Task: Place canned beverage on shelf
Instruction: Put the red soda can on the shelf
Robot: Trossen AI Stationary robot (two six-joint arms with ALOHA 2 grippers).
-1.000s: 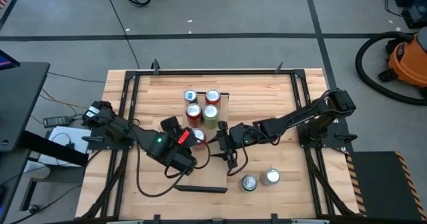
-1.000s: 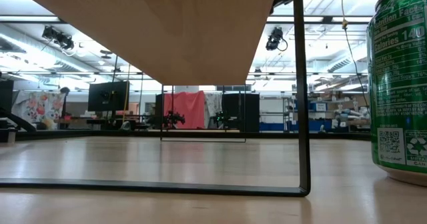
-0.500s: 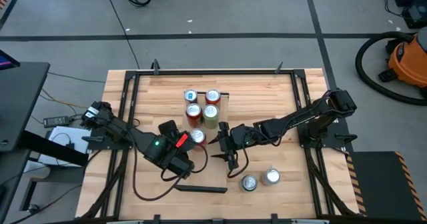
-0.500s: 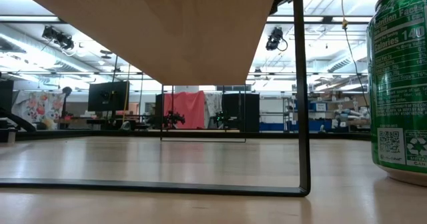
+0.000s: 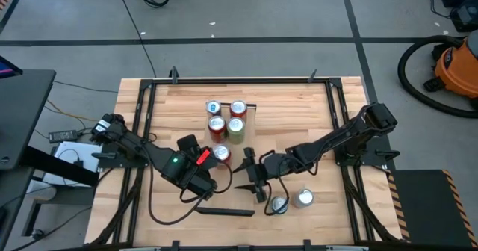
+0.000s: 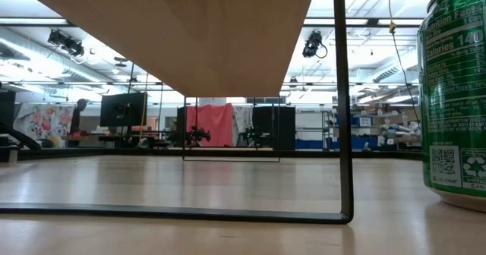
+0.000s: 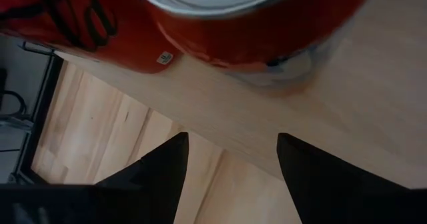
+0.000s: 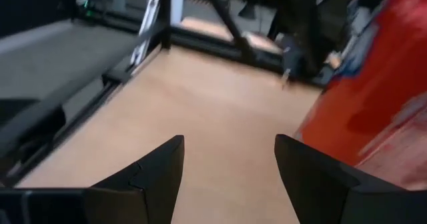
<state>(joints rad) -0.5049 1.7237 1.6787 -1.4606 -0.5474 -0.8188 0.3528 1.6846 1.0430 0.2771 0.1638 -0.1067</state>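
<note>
Canned beverage (image 5: pixel 221 152), red with a silver top, stands upright on the shelf (image 5: pixel 228 200), apart from the block of four cans (image 5: pixel 216 125) at the shelf's far end. The left gripper (image 7: pixel 230 141) sits just in front of this can with its fingers spread and only bare wood between them, so it holds nothing. The right gripper (image 8: pixel 227 141) hangs over the near part of the shelf's right edge, beside the two cans on the tabletop, (image 5: pixel 278 204) and (image 5: pixel 302 199). Its fingers are likewise parted and empty.

Hazards, as judged: the left fingers are close enough to the red can that a sideways or rising pull-back could clip its wall and tip it onto the block or off the plank. The two tabletop cans stand close together, so a finger coming down between them could shove the neighbour over. Both arms also crowd the same stretch of shelf and could foul each other.

Count: seven cans from above, five on the shelf and two on the tabletop. The level view shows a green can (image 6: pixel 456 96) standing on the tabletop, but I cannot tell which of these it is. There are two arms and one shelf.
</note>
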